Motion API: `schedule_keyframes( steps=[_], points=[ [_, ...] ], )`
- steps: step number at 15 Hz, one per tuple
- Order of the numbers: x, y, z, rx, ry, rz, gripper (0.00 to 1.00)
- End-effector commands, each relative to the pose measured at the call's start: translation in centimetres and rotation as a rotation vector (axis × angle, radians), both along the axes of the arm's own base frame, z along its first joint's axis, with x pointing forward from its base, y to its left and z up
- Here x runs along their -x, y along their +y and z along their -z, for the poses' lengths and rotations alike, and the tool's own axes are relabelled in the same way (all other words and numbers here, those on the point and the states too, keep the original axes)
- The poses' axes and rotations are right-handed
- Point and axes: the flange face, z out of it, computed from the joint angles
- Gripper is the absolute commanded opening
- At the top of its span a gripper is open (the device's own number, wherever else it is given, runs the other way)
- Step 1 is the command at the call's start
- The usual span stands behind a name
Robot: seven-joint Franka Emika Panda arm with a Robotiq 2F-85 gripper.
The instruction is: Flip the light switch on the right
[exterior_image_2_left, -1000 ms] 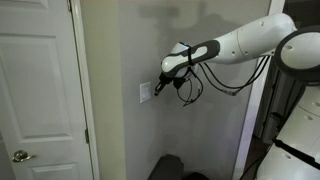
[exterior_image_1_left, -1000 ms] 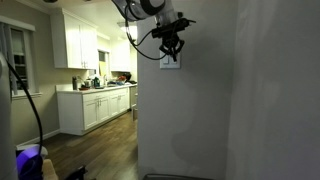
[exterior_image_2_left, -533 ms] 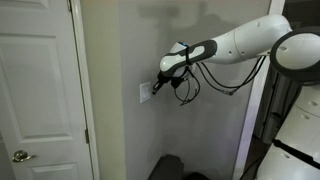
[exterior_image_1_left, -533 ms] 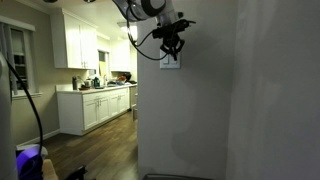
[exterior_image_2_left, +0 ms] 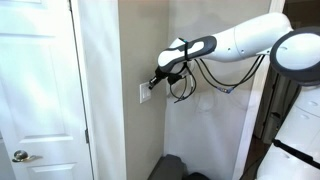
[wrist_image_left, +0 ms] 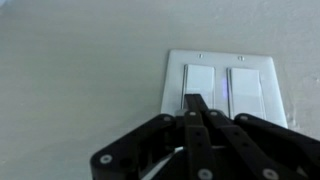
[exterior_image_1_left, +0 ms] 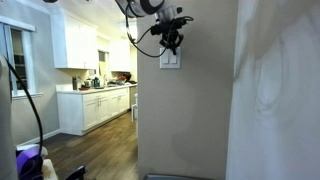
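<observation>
The switch (wrist_image_left: 222, 90) sits on the wall (wrist_image_left: 80, 70): two stiff plastic rockers in a fixed plate. My jaws are pinched together, empty, their tip over the left rocker (wrist_image_left: 200, 80). Nothing to grasp, I judge. The right rocker (wrist_image_left: 246, 90) wants a short, firm push near one end, and the smooth plastic may let the tip slide.

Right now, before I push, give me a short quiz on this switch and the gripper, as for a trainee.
1. True or false: the light switch plate carries three rockers.
2. In the wrist view, the gripper tip lies over: A the left rocker; B the right rocker; C bare wall.
3. Are the jaws open or shut?
Key: 1 false, it has two; 2 A; 3 shut.
</observation>
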Motion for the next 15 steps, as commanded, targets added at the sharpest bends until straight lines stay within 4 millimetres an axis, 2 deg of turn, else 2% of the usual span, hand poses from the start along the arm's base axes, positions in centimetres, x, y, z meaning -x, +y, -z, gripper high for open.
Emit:
schedule_keyframes(
  steps=[1, 5, 12, 15],
  points=[
    [-0.5, 0.5, -0.1, -0.049, -0.017, 0.022, 0.0],
    [-0.3, -0.3, 0.0, -0.031, -0.012, 0.048, 0.0],
    [0.3, -4.4, -0.1, 0.012, 0.001, 0.18, 0.0],
    [0.1, -5.0, 0.1, 0.021, 0.01, 0.2, 0.03]
  ],
)
